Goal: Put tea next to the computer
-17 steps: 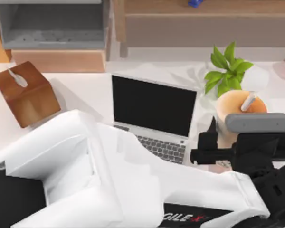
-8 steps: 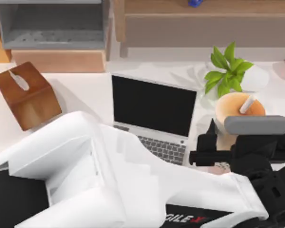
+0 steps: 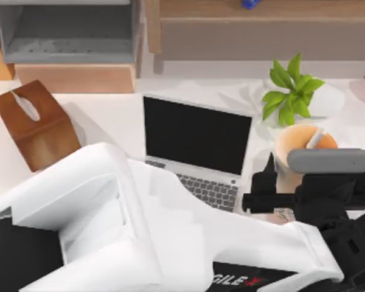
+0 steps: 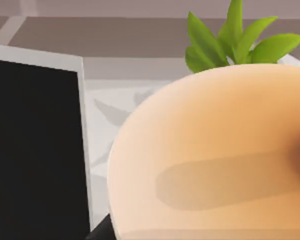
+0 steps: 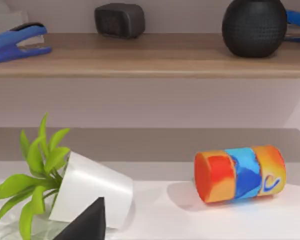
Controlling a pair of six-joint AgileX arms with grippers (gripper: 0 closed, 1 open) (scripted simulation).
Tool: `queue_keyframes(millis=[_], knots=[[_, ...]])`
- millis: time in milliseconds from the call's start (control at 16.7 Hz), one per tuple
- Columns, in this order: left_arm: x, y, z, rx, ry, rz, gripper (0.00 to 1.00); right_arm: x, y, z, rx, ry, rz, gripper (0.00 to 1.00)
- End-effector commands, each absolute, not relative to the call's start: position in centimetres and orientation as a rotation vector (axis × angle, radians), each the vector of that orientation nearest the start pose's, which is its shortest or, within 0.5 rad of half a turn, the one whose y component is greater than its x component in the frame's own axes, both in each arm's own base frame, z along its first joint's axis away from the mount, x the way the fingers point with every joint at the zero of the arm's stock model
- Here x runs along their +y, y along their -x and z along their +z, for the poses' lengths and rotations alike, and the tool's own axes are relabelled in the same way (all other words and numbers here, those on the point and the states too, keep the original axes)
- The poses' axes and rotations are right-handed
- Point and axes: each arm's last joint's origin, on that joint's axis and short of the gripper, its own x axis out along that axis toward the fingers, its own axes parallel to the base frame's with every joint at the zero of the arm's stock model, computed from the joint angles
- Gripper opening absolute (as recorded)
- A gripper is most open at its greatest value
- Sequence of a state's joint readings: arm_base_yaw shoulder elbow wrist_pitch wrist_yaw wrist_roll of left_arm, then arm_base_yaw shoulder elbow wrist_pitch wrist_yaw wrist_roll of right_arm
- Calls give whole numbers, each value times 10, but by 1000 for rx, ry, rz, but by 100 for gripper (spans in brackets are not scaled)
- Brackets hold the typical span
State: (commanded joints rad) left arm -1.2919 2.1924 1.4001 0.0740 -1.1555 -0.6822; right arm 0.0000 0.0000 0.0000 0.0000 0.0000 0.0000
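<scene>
The silver computer (image 3: 198, 137) stands open in the middle of the table, black screen facing the front. Just right of it is the tea (image 3: 295, 139), a tan cup with an orange domed lid and a white straw. My left arm reaches across the front of the table, and its gripper (image 3: 287, 190) is shut on the cup's sides, one black finger between cup and computer. Close up in the left wrist view, the tea's lid (image 4: 215, 160) sits beside the computer's screen (image 4: 35, 150). A dark tip of my right gripper (image 5: 87, 225) shows near the plant pot.
A brown tissue box (image 3: 33, 125) sits at the left. A green plant (image 3: 292, 91) in a tipped white pot (image 3: 328, 100) lies behind the tea. An orange and blue can (image 5: 240, 172) lies at the far right. A wooden shelf (image 3: 261, 30) and grey bin (image 3: 67, 30) line the back.
The tea and my left gripper have come down a little and toward the front; the lid looks smaller and lower. The computer has stayed put.
</scene>
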Motion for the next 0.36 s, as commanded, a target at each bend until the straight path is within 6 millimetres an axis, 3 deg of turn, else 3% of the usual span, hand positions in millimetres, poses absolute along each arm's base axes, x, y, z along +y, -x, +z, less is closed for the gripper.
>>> queue_keyframes(millis=[360], knots=[[-428, -156, 129, 271, 5, -19, 100, -1, -106, 160, 0, 0, 0, 100]])
